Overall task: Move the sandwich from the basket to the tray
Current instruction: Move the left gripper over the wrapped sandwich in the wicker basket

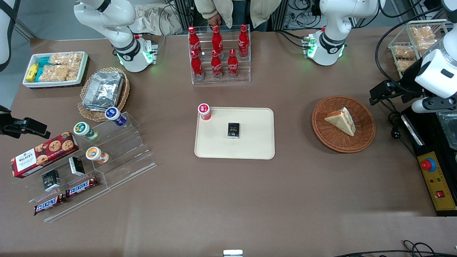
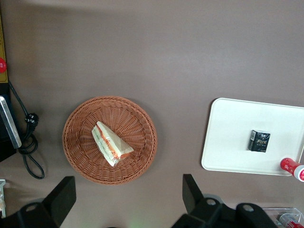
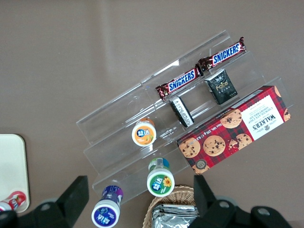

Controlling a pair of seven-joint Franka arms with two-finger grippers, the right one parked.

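Lighting: even, diffuse overhead light across the brown table (image 1: 228, 200), moderately bright, with only short soft shadows under the tray (image 1: 257, 148) and basket (image 1: 323, 135). Glare: white highlights on the foil containers (image 1: 103, 89), the clear acrylic stand (image 1: 125, 150) and the cola bottles (image 1: 217, 50). Focus: front view sharp throughout; in the left wrist view the gripper (image 2: 128, 202), high above the table near the basket, shows dark and soft-edged.

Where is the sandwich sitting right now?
The sandwich lies in the reddish-brown basket, toward the working arm's end of the table, beside the tray; the open gripper hovers above.
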